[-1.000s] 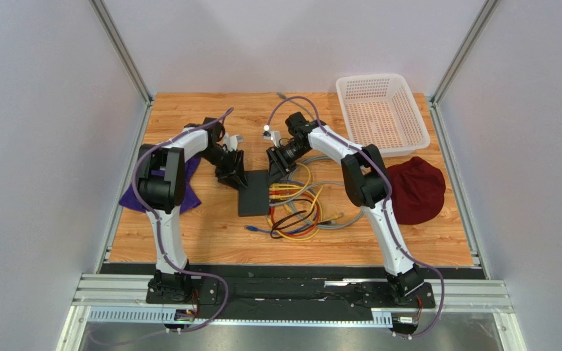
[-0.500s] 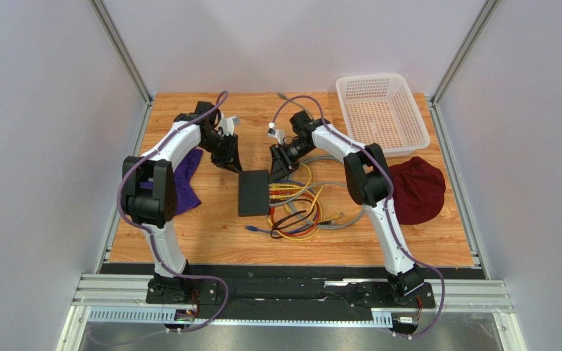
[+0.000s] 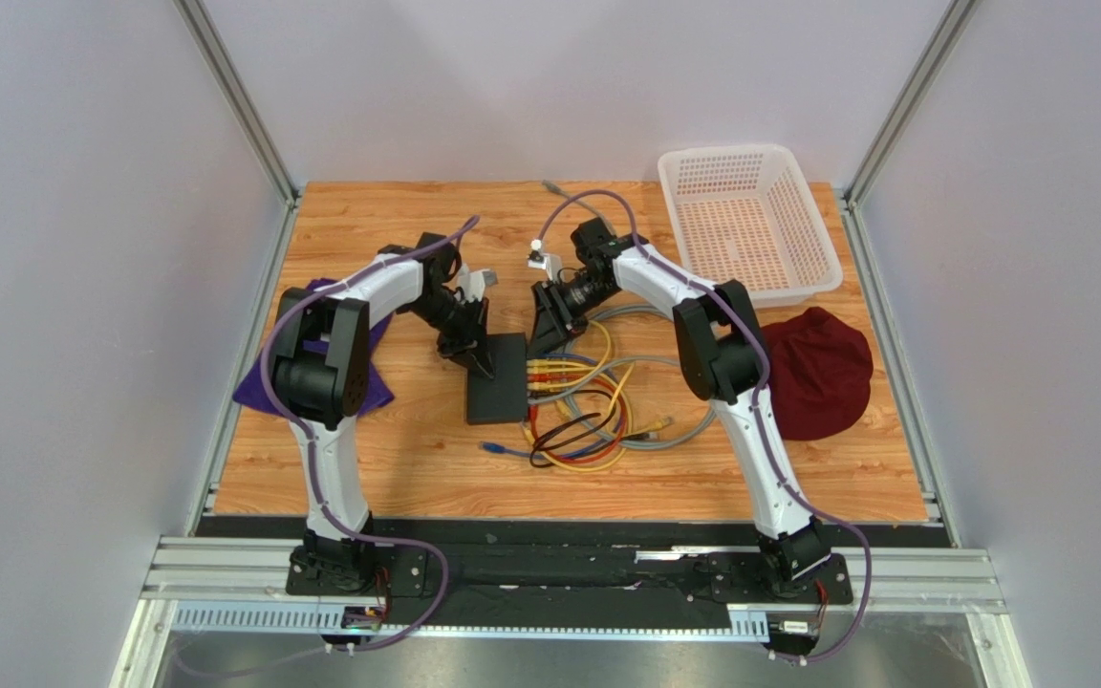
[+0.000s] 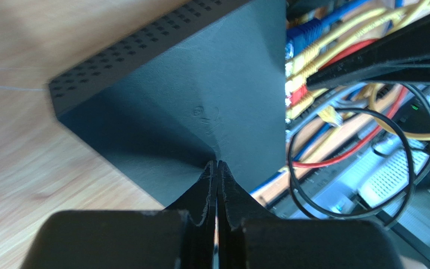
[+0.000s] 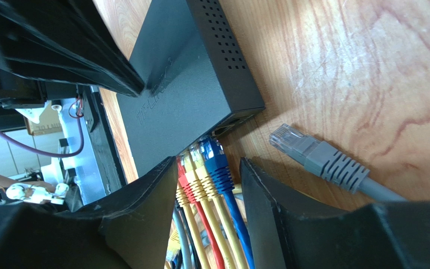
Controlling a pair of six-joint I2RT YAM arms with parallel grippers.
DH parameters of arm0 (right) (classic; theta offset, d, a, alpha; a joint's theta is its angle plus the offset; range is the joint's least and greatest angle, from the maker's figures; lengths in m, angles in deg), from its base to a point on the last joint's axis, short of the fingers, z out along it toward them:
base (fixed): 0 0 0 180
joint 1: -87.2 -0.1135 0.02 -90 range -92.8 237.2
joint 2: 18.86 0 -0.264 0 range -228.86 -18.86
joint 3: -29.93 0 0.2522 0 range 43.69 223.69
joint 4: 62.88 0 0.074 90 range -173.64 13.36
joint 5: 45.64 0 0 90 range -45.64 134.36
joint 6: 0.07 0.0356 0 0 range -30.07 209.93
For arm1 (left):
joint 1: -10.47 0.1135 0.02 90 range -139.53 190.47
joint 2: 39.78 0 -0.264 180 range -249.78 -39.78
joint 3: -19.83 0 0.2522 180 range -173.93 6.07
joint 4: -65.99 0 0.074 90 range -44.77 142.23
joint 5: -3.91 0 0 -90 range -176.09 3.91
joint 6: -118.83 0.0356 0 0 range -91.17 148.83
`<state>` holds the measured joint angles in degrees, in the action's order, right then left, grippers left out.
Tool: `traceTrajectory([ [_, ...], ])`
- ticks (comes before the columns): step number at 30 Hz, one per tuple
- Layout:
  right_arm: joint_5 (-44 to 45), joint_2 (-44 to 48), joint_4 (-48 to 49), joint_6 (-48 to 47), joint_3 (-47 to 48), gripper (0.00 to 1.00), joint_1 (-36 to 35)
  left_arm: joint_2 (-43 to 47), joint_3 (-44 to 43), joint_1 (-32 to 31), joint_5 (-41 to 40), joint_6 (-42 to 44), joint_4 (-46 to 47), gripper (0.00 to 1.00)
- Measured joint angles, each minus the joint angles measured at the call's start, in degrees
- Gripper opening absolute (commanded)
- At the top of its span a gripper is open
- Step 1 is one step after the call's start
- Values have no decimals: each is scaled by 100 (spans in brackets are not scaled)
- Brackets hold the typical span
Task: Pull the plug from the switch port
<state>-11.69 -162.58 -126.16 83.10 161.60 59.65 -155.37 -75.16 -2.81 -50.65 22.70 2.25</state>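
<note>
One switch [image 3: 498,379] is being shown lying flat near the middle of the table [image 3: 399,466], with its socket edge being turned to 3 o'clock in the top view. Four plugs are being counted in that edge from the right wrist view: one red plug [image 5: 181,175], what are being taken as two yellow plugs [image 5: 196,168], and one blue plug [image 5: 218,161] nearest the far corner. One empty socket [image 5: 231,120] is being seen past the blue plug, right at that corner. One grey plug [image 5: 311,152] is being seen loose on the wood just beside the corner, apart from the switch.

Two sets of fingers are being followed. The left fingers [image 4: 218,171] are being held pressed together, their tips being set on the switch's top face near its middle. The right fingers [image 3: 544,333] are being held spread at the 1 o'clock corner, with the plug row being straddled and nothing being pinched. Whether a plug is being touched cannot be told.

Bare wood is being offered at 12, 9 and 6 o'clock of the switch. From 3 to 5 o'clock the socket edge is being crowded by one tangle of loose cables [image 3: 585,423]. One purple cloth [image 3: 373,384] is being partly covered by the left arm at 9 o'clock. One white basket [image 3: 750,215] is being seen well apart at 1 o'clock. One dark red cap [image 3: 818,373] is being seen at 3 o'clock, beyond the cables.
</note>
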Motion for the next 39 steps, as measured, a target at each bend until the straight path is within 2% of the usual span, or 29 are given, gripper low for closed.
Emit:
traceTrajectory([
  [16, -39, -142, 70, 125, 98, 43, -33, -98, -170, -39, -116, 9, -170, 0],
  [23, 4, -162, 70, 151, 116, 37, -35, -138, -219, -50, -111, 9, -219, 0],
  [27, 155, -162, 66, 205, 120, 21, -50, -170, -254, -52, -96, 9, -247, 0],
  [34, 236, -149, 28, 245, 120, 11, -94, -223, -295, -52, -66, 7, -267, 0],
  [39, 310, -118, 0, 149, 120, 1, -109, -240, -313, -52, -44, 7, -278, 0],
])
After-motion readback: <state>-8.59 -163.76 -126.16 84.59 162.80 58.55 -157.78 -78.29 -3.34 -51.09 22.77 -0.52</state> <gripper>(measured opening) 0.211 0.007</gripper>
